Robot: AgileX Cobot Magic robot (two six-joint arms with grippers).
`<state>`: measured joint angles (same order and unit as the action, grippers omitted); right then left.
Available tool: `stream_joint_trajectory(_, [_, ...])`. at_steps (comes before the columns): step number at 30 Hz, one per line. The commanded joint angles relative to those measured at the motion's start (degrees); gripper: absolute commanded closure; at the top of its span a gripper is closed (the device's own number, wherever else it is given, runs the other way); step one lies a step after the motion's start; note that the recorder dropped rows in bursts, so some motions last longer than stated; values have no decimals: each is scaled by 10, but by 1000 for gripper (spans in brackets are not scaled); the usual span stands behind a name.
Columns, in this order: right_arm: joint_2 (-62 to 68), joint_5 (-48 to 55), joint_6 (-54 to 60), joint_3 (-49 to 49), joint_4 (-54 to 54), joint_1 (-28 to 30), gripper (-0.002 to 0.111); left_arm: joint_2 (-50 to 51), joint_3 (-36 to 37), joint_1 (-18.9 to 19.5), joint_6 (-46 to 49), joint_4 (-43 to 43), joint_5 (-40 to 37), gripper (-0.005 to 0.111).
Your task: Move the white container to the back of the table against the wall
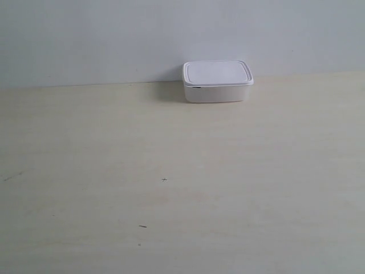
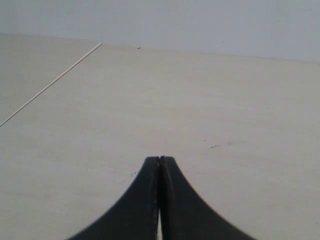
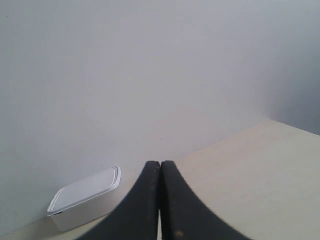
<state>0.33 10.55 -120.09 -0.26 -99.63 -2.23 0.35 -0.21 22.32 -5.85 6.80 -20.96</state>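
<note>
Evidently done: white container (image 1: 218, 81) sat at table (image 1: 171, 171) back edge, apparently against wall (image 1: 114, 40). Pressed together, empty: left end effector (image 2: 160, 159), right end effector (image 3: 160, 163). No step judged outstanding.

white container (image 1: 218, 81): plain white, body and lid alike. counter (image 1: 182, 171): pale cream, faint wood grain, a few tiny dark specks. wall (image 1: 114, 34): flat light grey-white, uniform. left hand (image 2: 160, 158) and right hand (image 3: 160, 163): both matte black.
</note>
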Motion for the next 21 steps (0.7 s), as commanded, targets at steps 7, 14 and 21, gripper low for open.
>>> stream_joint_trajectory(7, [-3,0,1,3,-3,4,108,-4,2,-2,0,-4,2,107])
stream_joint_trajectory(14, [-3,8,15,3,-3,4,108,-4,2,-2,-1,-4,2,107])
stream_joint_trajectory(21, [-3,38,32,3,-3,4,108,-4,2,-2,-1,-4,2,107])
